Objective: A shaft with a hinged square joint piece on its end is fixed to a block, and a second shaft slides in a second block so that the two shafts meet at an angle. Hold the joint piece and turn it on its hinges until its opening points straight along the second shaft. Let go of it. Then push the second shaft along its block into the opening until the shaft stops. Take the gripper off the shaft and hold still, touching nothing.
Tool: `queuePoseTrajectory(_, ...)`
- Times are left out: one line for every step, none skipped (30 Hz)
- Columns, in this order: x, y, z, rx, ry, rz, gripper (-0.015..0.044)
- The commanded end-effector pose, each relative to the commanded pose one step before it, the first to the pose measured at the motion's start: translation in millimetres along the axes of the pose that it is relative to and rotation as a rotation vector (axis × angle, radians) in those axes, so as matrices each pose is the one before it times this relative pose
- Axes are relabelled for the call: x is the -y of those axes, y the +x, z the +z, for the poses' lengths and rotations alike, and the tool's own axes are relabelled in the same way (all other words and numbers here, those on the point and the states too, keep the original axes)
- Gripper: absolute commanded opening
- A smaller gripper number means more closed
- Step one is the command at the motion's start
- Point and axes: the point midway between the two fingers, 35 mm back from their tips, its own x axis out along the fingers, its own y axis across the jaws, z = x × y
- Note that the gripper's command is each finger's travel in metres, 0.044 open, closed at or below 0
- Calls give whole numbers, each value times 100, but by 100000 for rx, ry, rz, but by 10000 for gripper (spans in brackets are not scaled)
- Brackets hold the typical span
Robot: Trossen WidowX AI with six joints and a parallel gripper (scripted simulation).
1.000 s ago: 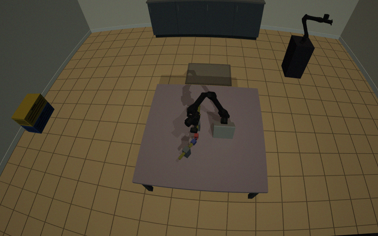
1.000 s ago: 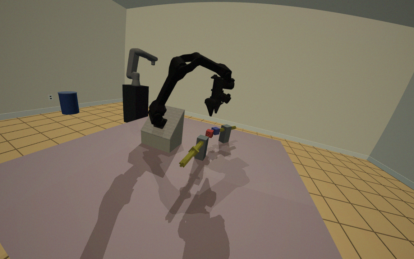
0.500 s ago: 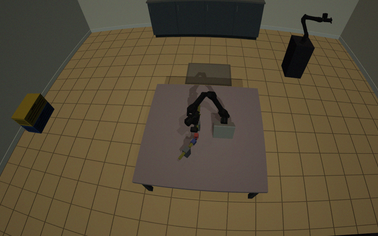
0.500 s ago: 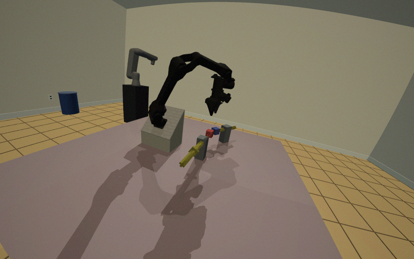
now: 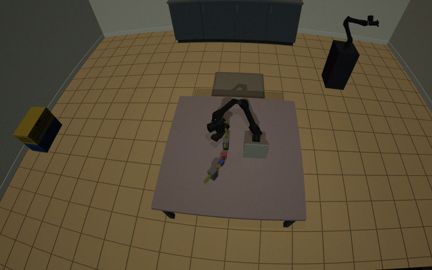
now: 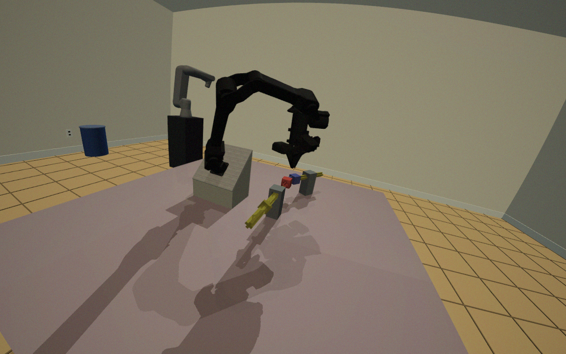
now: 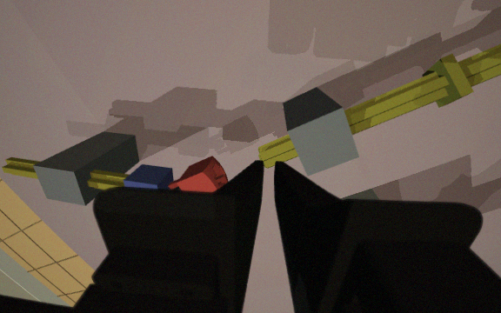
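Note:
My gripper (image 6: pixel 293 167) (image 7: pixel 268 169) is shut, with only a narrow gap between its tips and nothing held. It hangs above the parts. The red joint piece (image 5: pixel 224 155) (image 6: pixel 286 182) (image 7: pixel 200 179) is partly behind one finger in the wrist view. It is hinged to a blue piece (image 5: pixel 221 162) (image 6: pixel 295 178) (image 7: pixel 148 178) on the first yellow shaft (image 7: pixel 21 168), in a grey block (image 5: pixel 212 173) (image 7: pixel 60 185). The second yellow shaft (image 6: pixel 256 215) (image 7: pixel 394 102) has a collar and runs through the other grey block (image 6: pixel 275 204) (image 7: pixel 324 145). Its tip stands apart from the red piece, whose exact facing is unclear.
The arm's sloped base block (image 5: pixel 256 150) (image 6: pixel 212 192) stands beside the shafts on the table (image 5: pixel 261 191) (image 6: pixel 364 286). A blue barrel (image 6: pixel 94 140) and another arm on a dark pedestal (image 6: pixel 184 140) stand on the floor beyond the table.

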Motion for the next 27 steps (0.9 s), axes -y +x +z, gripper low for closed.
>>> queuePoseTrajectory(2398,717,1619,454,13906,221,0)
queuePoseTrajectory(515,161,429,81,3317,88,0)
queuePoseTrajectory(510,164,433,93,3323,70,0)
queuePoseTrajectory(504,166,436,105,3329,52,0)
queuePoseTrajectory(507,175,442,94,3326,-6,0)
queuePoseTrajectory(502,177,445,108,3333,-23,0)
queuePoseTrajectory(496,180,448,122,3338,-40,0)
queuePoseTrajectory(490,182,451,137,3343,-56,0)
queuePoseTrajectory(485,184,454,153,3347,-72,0)
queuePoseTrajectory(479,185,457,169,3351,-87,0)
queuePoseTrajectory(473,187,459,185,3354,-102,0)
queuePoseTrajectory(468,189,462,202,3357,-116,0)
queuePoseTrajectory(462,189,463,222,3359,-130,0)
queuePoseTrajectory(456,191,466,240,3364,-144,0)
queuePoseTrajectory(451,193,468,259,3366,-156,0)
queuePoseTrajectory(445,194,470,278,3368,-168,0)
queuePoseTrajectory(439,195,472,297,3370,-180,0)
queuePoseTrajectory(433,196,474,317,3372,-190,0)
queuePoseTrajectory(428,197,476,337,3374,-201,0)
queuePoseTrajectory(422,198,478,358,3375,-210,0)
queuePoseTrajectory(416,199,479,381,3374,-221,0)
queuePoseTrajectory(410,200,481,403,3377,-229,0)
queuePoseTrajectory(405,200,482,424,3377,-236,0)
queuePoseTrajectory(399,201,484,446,3377,-243,0)
queuePoseTrajectory(393,202,485,468,3377,-249,0)
queuePoseTrajectory(387,202,487,491,3377,-254,0)
queuePoseTrajectory(381,203,488,513,3375,-259,0)
